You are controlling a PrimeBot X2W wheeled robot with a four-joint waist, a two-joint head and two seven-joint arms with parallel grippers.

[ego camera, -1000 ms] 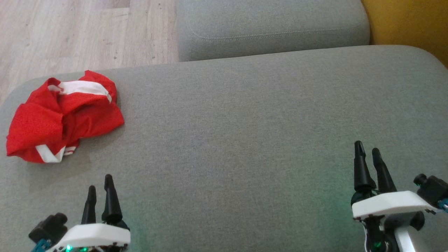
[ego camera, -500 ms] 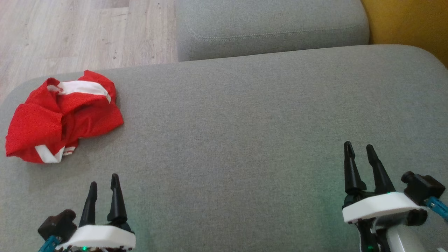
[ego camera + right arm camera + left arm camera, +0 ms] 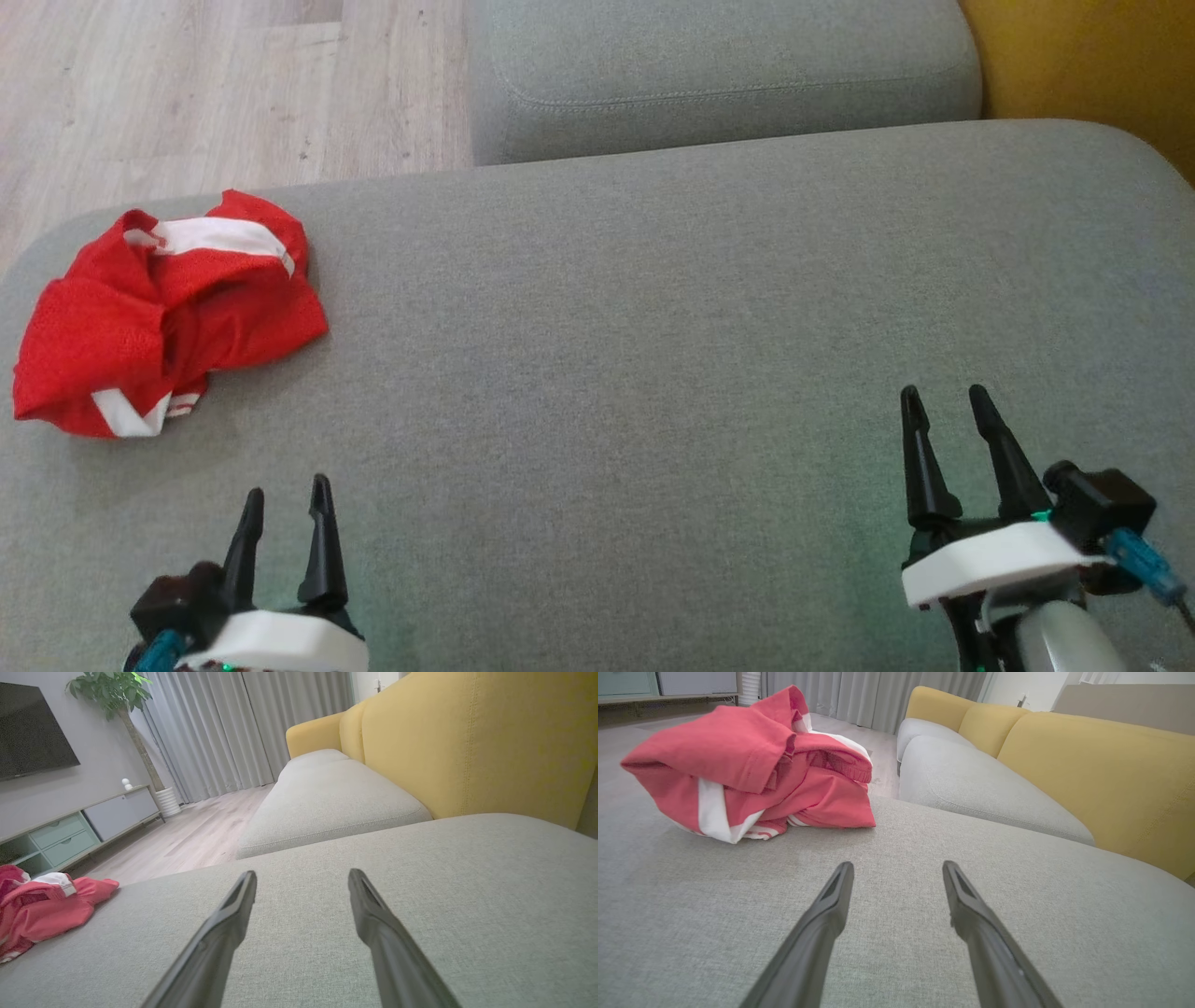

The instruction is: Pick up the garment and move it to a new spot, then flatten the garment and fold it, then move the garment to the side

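A crumpled red garment (image 3: pixel 163 313) with white bands lies in a heap at the far left of the grey sofa cushion (image 3: pixel 653 355). The left wrist view has the garment (image 3: pixel 752 767) ahead and to the left of my fingers. It also shows at the left edge of the right wrist view, garment (image 3: pixel 42 907). My left gripper (image 3: pixel 287 487) hovers open near the cushion's front left, short of the heap, holding nothing. My right gripper (image 3: pixel 943 395) is open over the front right of the cushion, far from the cloth.
A second grey cushion (image 3: pixel 719 75) adjoins the far side, with a yellow backrest (image 3: pixel 1083 65) at the right. Wooden floor (image 3: pixel 187 93) lies beyond the cushion's left and far edges. A TV cabinet (image 3: pixel 74 828) and a potted plant (image 3: pixel 117 690) stand across the room.
Both grippers have drawn back toward the bottom of the head view; the left shifted slightly right, the right slightly left. Their fingers still stand wide apart. The garment has not moved.
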